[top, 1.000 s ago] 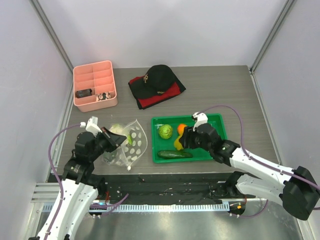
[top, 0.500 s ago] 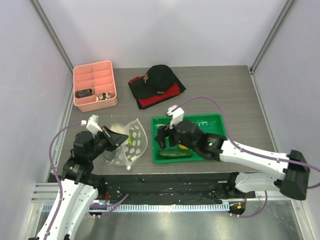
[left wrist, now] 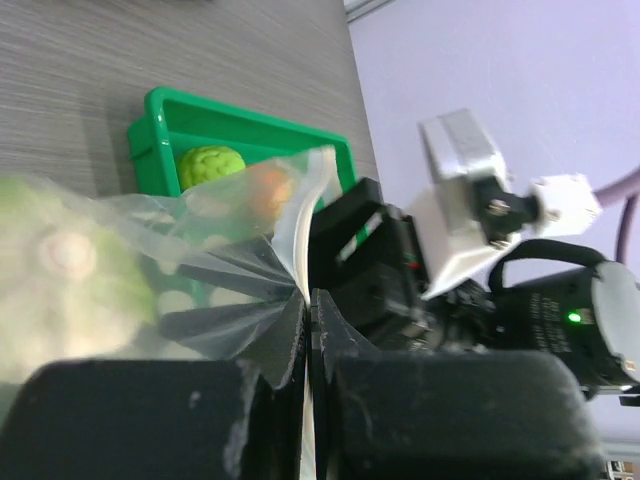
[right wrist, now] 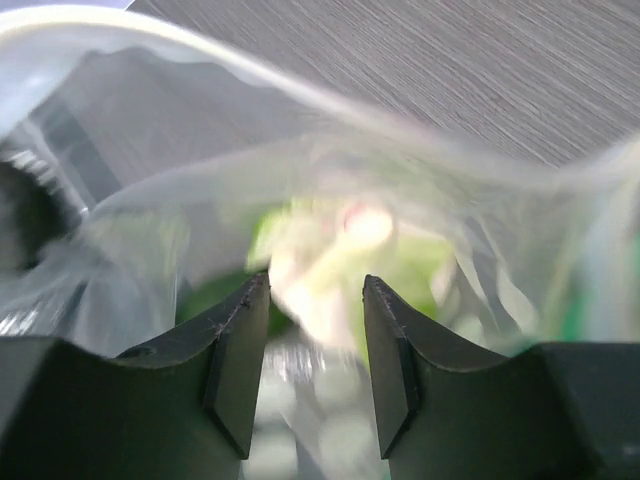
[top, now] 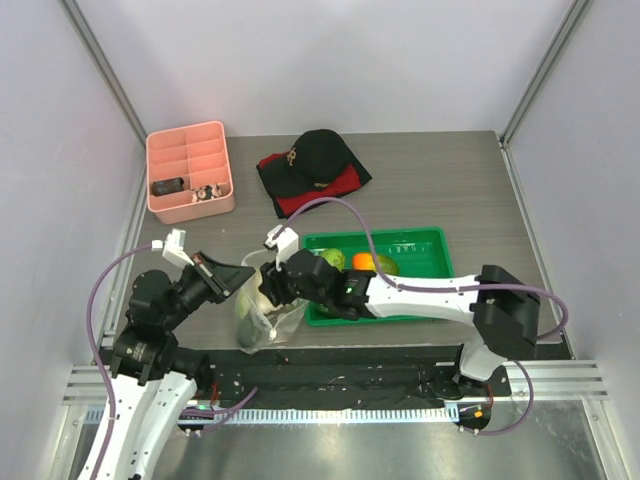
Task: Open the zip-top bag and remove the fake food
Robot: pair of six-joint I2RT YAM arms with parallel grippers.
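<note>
At the table's 8 o'clock the zip-top bag [top: 256, 314] is held open, its rim clenched in the left gripper [left wrist: 308, 300]. The right gripper [right wrist: 315, 290] has been brought from the green tray [top: 430, 236], at the bag's 3 o'clock, into its mouth for more fake food [right wrist: 345, 245]; a grasp cannot be told.

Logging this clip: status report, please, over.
Left end effector shut on bag edge. Right end effector open inside bag mouth, food just ahead, blurred. Nothing in the way.
</note>
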